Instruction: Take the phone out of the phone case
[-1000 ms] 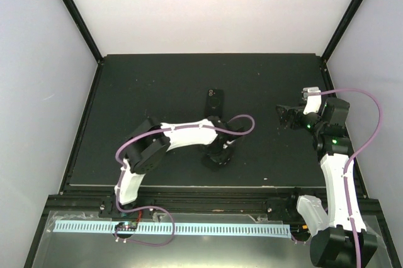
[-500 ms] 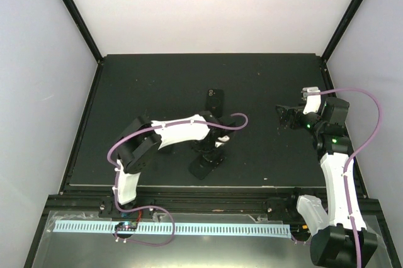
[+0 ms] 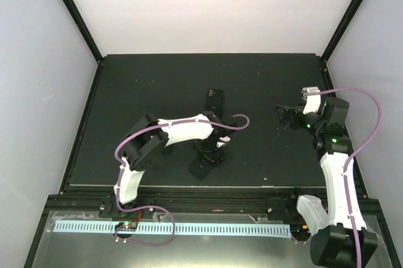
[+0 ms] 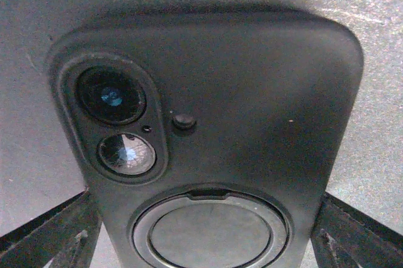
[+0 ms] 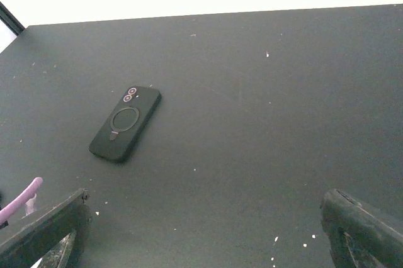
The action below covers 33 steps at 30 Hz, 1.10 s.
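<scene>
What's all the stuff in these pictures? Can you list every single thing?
Cased phone: one, black, back-up, near the front.
Second cased phone: one, black, back-up, in the middle.
Table: one, black, beneath everything.
Walls: three, white, around it.
Slotted strip: one, pale blue, along the near edge.
Cables: two, purple, one left, one right.
Arms: two, white and black, near edge.
Left pincer: one, black, open, straddling the cased phone.
Right pincer: one, black, open and empty, right side.

phone case: lower end cut off by frame | left fingers: only tips visible
</scene>
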Each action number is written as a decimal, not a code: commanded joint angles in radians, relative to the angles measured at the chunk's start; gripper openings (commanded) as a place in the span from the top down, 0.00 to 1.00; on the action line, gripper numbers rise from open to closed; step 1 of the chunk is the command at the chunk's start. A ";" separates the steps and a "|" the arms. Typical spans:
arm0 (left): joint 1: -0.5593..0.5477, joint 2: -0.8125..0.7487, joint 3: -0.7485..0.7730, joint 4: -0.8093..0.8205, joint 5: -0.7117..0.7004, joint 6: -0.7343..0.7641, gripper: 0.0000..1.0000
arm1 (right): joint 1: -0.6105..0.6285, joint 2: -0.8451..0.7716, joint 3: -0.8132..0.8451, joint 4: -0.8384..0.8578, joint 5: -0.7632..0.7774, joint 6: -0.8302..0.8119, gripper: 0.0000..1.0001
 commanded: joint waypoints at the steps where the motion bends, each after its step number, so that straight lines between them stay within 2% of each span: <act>1: -0.001 0.012 -0.044 0.036 0.003 -0.004 0.15 | -0.006 0.002 0.025 0.017 -0.003 -0.014 0.00; 5: -0.001 0.000 -0.063 0.049 0.002 -0.008 0.28 | -0.006 0.002 0.024 0.017 0.001 -0.015 0.00; 7: -0.001 -0.030 -0.069 0.055 -0.007 -0.014 0.31 | -0.006 0.003 0.023 0.018 0.002 -0.015 0.00; 15: 0.001 -0.248 -0.045 0.142 0.002 -0.046 0.49 | -0.005 0.010 0.027 0.017 -0.024 -0.028 0.00; 21: 0.004 -0.450 -0.097 0.380 0.092 -0.078 0.54 | -0.006 -0.008 0.021 0.024 -0.104 -0.055 0.00; 24: 0.006 -0.576 -0.175 0.542 0.177 -0.101 0.56 | -0.006 -0.002 0.030 0.003 -0.224 -0.092 0.00; 27: 0.008 -0.703 -0.243 0.662 0.206 -0.106 0.58 | -0.006 0.033 0.079 -0.100 -0.434 -0.180 0.00; 29: 0.008 -0.791 -0.278 0.707 0.212 -0.094 0.57 | -0.006 0.073 0.141 -0.237 -0.596 -0.293 0.00; 31: 0.008 -0.877 -0.319 0.751 0.213 -0.085 0.56 | 0.012 0.106 0.217 -0.479 -0.749 -0.516 0.00; 33: 0.008 -0.964 -0.375 0.819 0.215 -0.082 0.56 | 0.066 0.135 0.287 -0.706 -0.810 -0.722 0.00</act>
